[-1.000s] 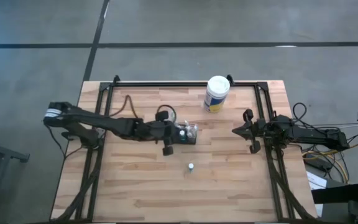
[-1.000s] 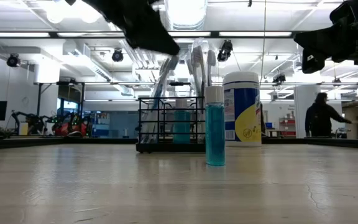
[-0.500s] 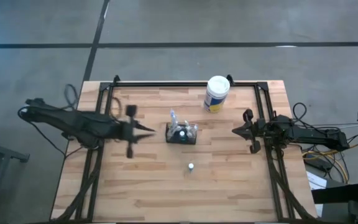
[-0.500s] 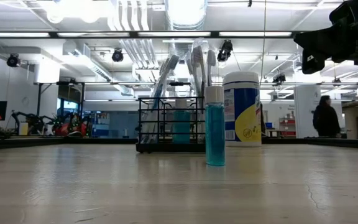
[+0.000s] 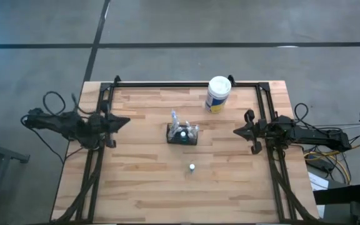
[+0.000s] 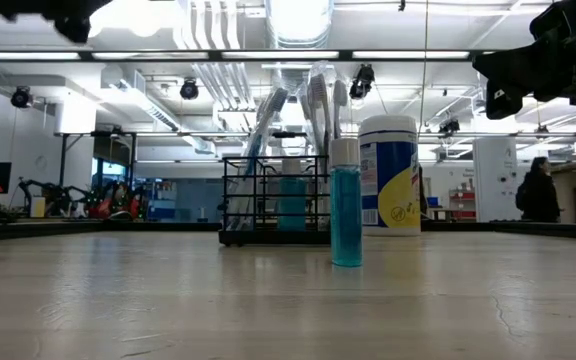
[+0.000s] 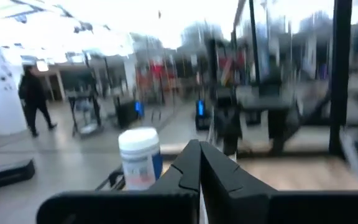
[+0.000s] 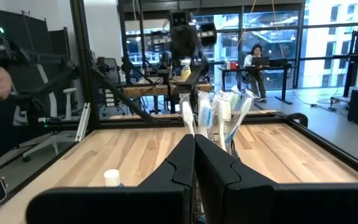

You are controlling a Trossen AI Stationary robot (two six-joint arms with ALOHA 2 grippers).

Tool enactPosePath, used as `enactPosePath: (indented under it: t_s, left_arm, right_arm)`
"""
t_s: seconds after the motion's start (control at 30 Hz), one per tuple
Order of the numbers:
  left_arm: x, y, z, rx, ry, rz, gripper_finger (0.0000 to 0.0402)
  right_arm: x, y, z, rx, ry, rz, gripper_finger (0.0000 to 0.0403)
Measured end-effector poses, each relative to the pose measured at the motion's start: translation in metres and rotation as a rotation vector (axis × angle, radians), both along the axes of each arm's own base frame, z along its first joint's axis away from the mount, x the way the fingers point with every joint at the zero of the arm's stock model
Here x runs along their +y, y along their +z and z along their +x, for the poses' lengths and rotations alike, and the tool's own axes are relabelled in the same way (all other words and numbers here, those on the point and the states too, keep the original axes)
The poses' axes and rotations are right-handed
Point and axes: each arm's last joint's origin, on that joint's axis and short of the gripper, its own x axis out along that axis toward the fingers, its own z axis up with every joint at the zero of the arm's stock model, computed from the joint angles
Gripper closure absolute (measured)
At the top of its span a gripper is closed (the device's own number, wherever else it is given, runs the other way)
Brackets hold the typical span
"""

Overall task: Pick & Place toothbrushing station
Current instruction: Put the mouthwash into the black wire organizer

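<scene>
— Wooden planks cover the table point(image 5: 142, 187), and the toothbrushing station point(image 5: 182, 134) stands near its middle, upright, with toothbrushes point(image 6: 313, 100) rising out of it. No arm touches it. What worries you?

— First, the small blue bottle point(image 6: 346, 215). From the low camera it stands in front of the caddy, and from above its white cap point(image 5: 192, 167) is a little apart from the caddy, toward the near edge. If an arm comes low from that side, it can knock the bottle over.

— And the white canister point(image 5: 218, 94)?

— It is at the far edge, apart from the caddy. I think it is a smaller danger, unless the caddy is carried in that direction.

— Where are the arms?

— The left tool point(image 5: 119, 121) is at the left rim of the table, well apart from the caddy, and its wrist picture shows the two fingers closed together on nothing. The right tool point(image 5: 242, 131) waits at the right rim, also with fingers pressed together and empty.

— So each one must open before it can grip.

— Yes. If a tool arrives closed, it would push the caddy and not take it. Also the caddy is light wire mesh with tall brushes, so I judge it top-heavy. A grip on one thin wall, or a fast lift, could tilt it and spill the brushes.

— Anything else?

— The brushes stand higher than the walls. A tool that comes straight down may strike them first.
</scene>
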Motion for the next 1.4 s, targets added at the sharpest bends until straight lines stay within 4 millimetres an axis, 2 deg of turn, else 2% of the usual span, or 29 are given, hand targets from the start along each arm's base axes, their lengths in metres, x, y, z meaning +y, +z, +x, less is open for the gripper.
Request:
enactPosePath:
  t_s: [0.1, 0.17, 0.3, 0.37, 0.43, 0.57, 0.73, 0.97, 1.27, 1.4]
  left_arm:
    - [0.002, -0.026, -0.005, -0.089, 0.0, -0.033, 0.0398]
    - [0.002, -0.049, -0.006, -0.078, 0.006, -0.012, 0.0398]
    - [0.007, -0.076, -0.013, -0.13, 0.09, -0.012, 0.0399]
    - [0.007, -0.08, -0.015, -0.156, 0.066, -0.007, 0.04]
    - [0.006, -0.092, -0.012, -0.063, 0.045, 0.027, 0.04]
    - [0.006, -0.098, -0.01, 0.014, 0.007, 0.071, 0.04]
    - [-0.001, -0.102, -0.009, 0.038, -0.247, 0.143, 0.04]
    - [-0.003, -0.111, -0.008, 0.135, -0.306, 0.087, 0.0397]
    - [-0.002, -0.111, -0.008, 0.129, -0.293, 0.077, 0.0395]
    - [0.002, -0.11, -0.008, 0.117, -0.152, 0.017, 0.0397]
  right_arm:
    - [0.0, 0.0, 0.0, 0.0, 0.0, 0.003, 0.0394]
    - [0.0, 0.0, 0.0, 0.003, 0.001, 0.002, 0.0394]
    - [0.0, 0.003, -0.001, -0.031, 0.0, -0.01, 0.0394]
    - [0.0, 0.005, -0.001, -0.049, 0.0, -0.014, 0.0394]
    - [0.0, 0.005, -0.001, -0.056, -0.001, -0.015, 0.0394]
    - [0.0, 0.007, -0.001, -0.071, -0.005, -0.037, 0.0394]
    - [0.001, 0.009, -0.002, -0.098, 0.004, -0.07, 0.0394]
    - [0.001, 0.012, -0.003, -0.134, -0.001, -0.123, 0.0394]
    - [0.001, 0.012, -0.003, -0.137, -0.003, -0.16, 0.0394]
    - [0.001, 0.01, -0.002, -0.118, 0.005, -0.123, 0.0394]
